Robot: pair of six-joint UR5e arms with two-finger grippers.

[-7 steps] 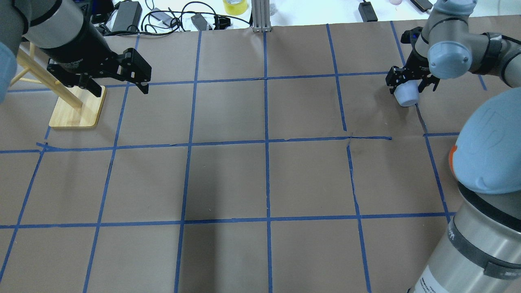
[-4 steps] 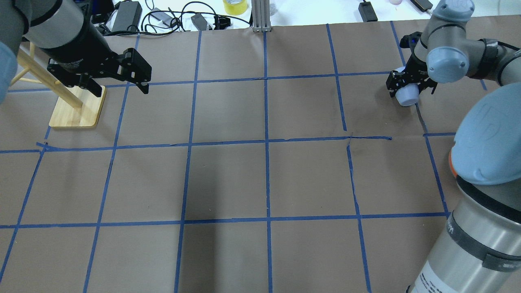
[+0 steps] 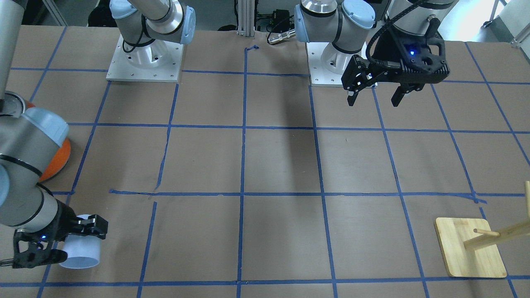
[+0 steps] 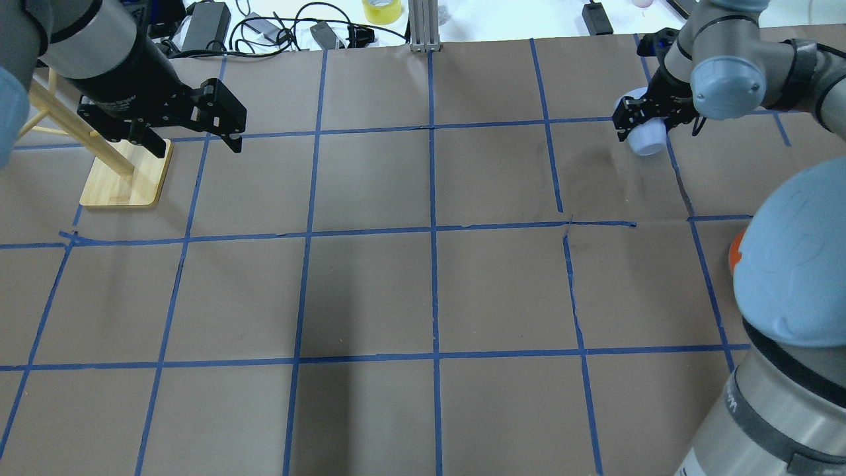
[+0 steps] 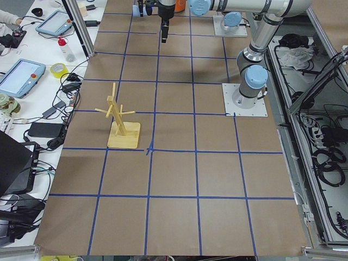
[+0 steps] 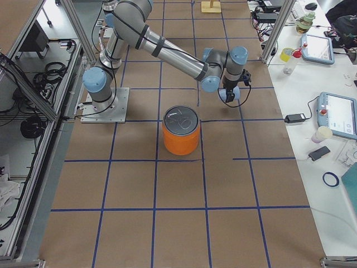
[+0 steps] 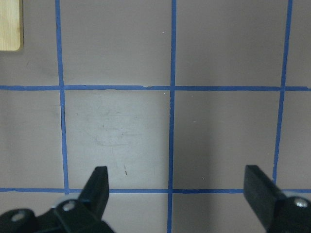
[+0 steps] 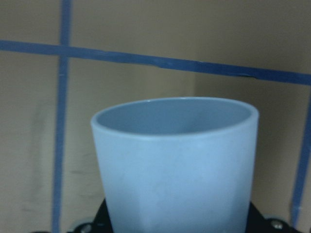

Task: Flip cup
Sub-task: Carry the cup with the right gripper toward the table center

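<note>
The cup (image 4: 648,139), a small pale blue tumbler, is held by my right gripper (image 4: 642,124) at the far right of the table. It is tipped on its side, clear of the paper. In the front-facing view the cup (image 3: 83,253) sits between the black fingers of that gripper (image 3: 64,245) at the lower left. The right wrist view shows the cup (image 8: 175,165) close up, its mouth in sight toward the top of the picture. It also shows small in the exterior right view (image 6: 229,95). My left gripper (image 4: 196,145) hangs open and empty over the far left, also seen in the front-facing view (image 3: 372,101).
A large orange can with a silver lid (image 6: 181,138) stands near the right arm's elbow, mostly hidden in the front-facing view (image 3: 56,163). A wooden peg stand (image 4: 125,175) is under the left arm. Cables and devices (image 4: 264,26) lie beyond the far edge.
My right gripper has carried the cup farther from the robot and slightly left, and turned it further. The left arm has not moved.
</note>
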